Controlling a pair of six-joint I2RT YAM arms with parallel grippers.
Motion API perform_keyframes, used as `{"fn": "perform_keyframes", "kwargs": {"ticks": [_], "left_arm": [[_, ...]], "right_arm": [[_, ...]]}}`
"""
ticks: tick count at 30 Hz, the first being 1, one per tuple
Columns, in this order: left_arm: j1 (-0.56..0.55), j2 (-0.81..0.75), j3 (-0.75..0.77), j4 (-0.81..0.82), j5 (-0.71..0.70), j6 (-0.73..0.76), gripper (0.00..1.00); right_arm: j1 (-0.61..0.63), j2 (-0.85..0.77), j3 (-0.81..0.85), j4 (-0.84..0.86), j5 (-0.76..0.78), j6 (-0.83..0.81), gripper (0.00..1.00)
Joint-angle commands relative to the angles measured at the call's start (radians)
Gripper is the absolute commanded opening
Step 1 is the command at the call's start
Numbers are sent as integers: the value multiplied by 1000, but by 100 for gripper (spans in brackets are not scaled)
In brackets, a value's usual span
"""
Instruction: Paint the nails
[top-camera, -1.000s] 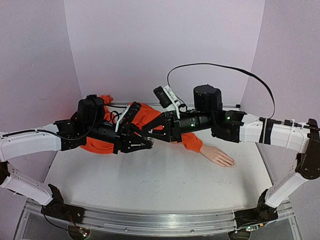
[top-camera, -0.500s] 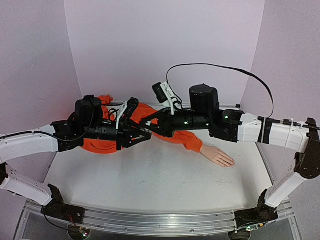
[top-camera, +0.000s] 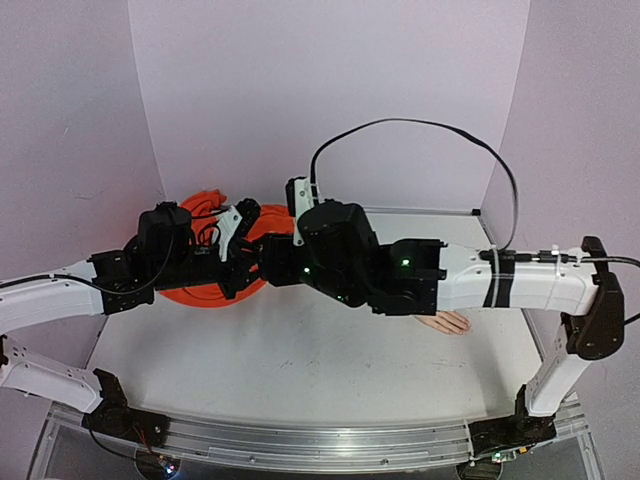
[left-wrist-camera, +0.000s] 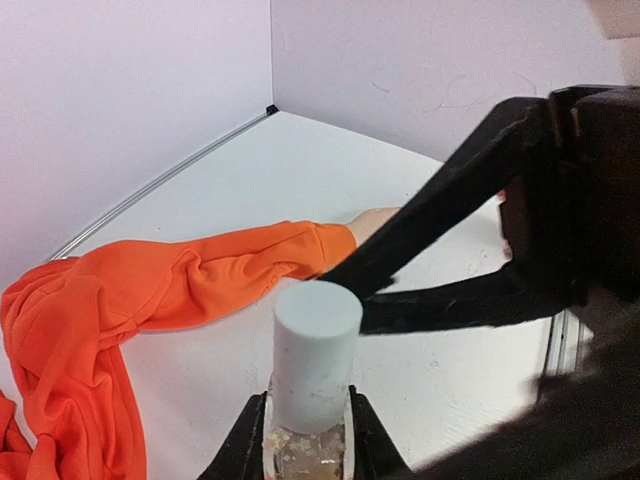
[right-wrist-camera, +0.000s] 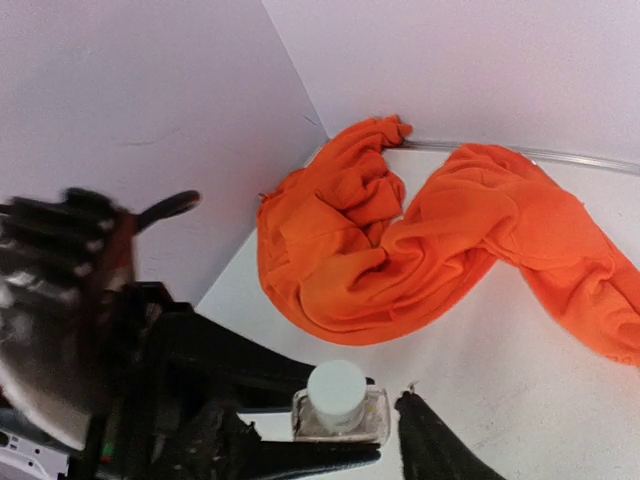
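Observation:
A small clear bottle (left-wrist-camera: 305, 445) with a pale cylindrical cap (left-wrist-camera: 317, 350) is upright in my left gripper (left-wrist-camera: 307, 405), which is shut on the glass body. My right gripper (right-wrist-camera: 315, 412) is open. One black finger (right-wrist-camera: 432, 445) stands on each side of the cap (right-wrist-camera: 337, 393) and neither touches it. The mannequin hand (top-camera: 452, 322) lies flat on the table at the right, mostly hidden under my right arm. Its nails are too small to make out. The orange sleeve (right-wrist-camera: 440, 230) is bunched toward the back left corner.
The white table (top-camera: 300, 370) is closed in by pale lilac walls (top-camera: 330, 90) at the back and sides. My right arm (top-camera: 470, 280) stretches low across the middle, above the mannequin's wrist. A black cable (top-camera: 420, 125) loops over it.
My right arm has swung left and turned its wrist over the bottle, and its jaws have opened. My left gripper, still holding the bottle, has drawn slightly back to the left.

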Motion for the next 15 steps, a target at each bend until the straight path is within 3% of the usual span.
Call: {"fn": "perform_keyframes", "kwargs": {"ticks": [1, 5, 7, 10, 15], "left_arm": [[15, 0, 61, 137, 36, -7, 0], [15, 43, 98, 110, 229, -3, 0], [15, 71, 119, 107, 377, -3, 0], [15, 98, 145, 106, 625, -17, 0], [15, 149, 178, 107, 811, -45, 0]], "right_arm": [[-40, -209, -107, 71, -175, -139, 63], [-151, -377, -344, 281, -540, -221, 82], [-203, -449, -443, 366, -710, -254, 85], [-260, -514, -510, 408, -900, -298, 78], [-272, -512, -521, 439, -1031, -330, 63]]}}
